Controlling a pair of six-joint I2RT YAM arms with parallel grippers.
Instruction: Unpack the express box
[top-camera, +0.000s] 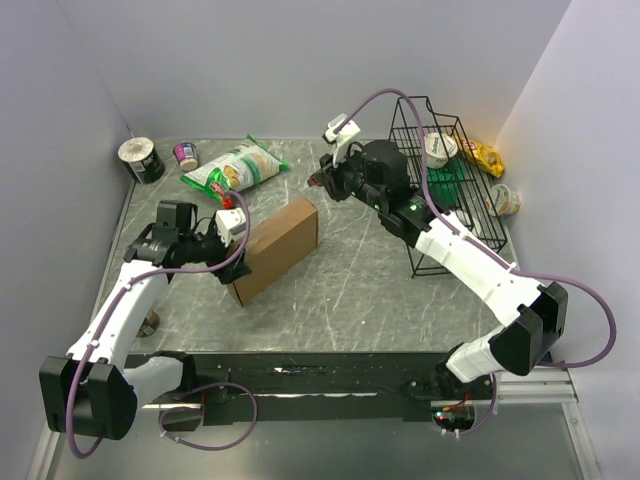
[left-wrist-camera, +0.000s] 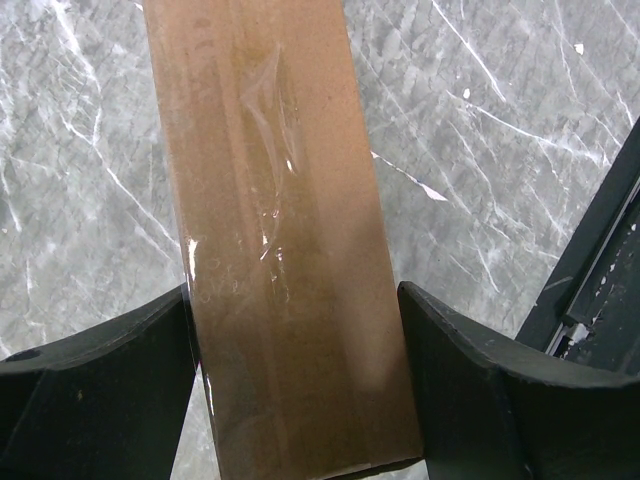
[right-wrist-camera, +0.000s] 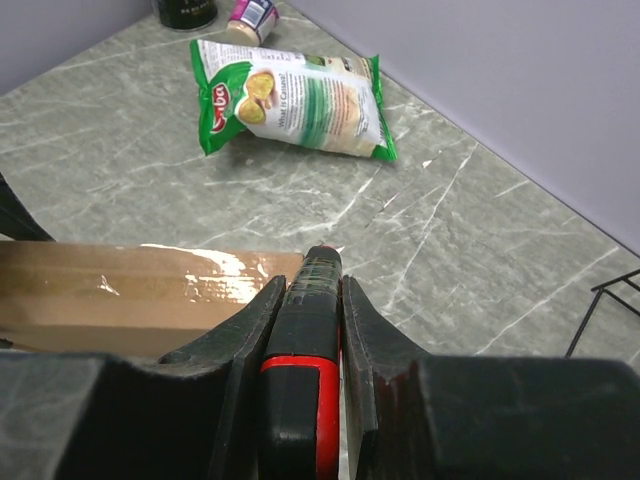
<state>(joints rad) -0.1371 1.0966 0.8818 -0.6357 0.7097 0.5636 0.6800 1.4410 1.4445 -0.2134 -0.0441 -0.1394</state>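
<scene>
The express box (top-camera: 280, 245) is a plain brown cardboard box lying slantwise on the marble table top. Its narrow taped face (left-wrist-camera: 280, 250) fills the left wrist view. My left gripper (left-wrist-camera: 297, 385) straddles the box's near end, with one black finger (left-wrist-camera: 110, 390) against each side of it. My right gripper (top-camera: 325, 182) hovers just past the box's far end, shut on a black-and-red cutter (right-wrist-camera: 305, 400). The cutter's tip points over the box's far corner (right-wrist-camera: 130, 290).
A green-and-white snack bag (top-camera: 235, 168) lies at the back, beside a dark can (top-camera: 142, 160) and a small cup (top-camera: 186, 155). A black wire rack (top-camera: 440, 190) with packets stands at the right, and a cup (top-camera: 503, 200) lies beside it.
</scene>
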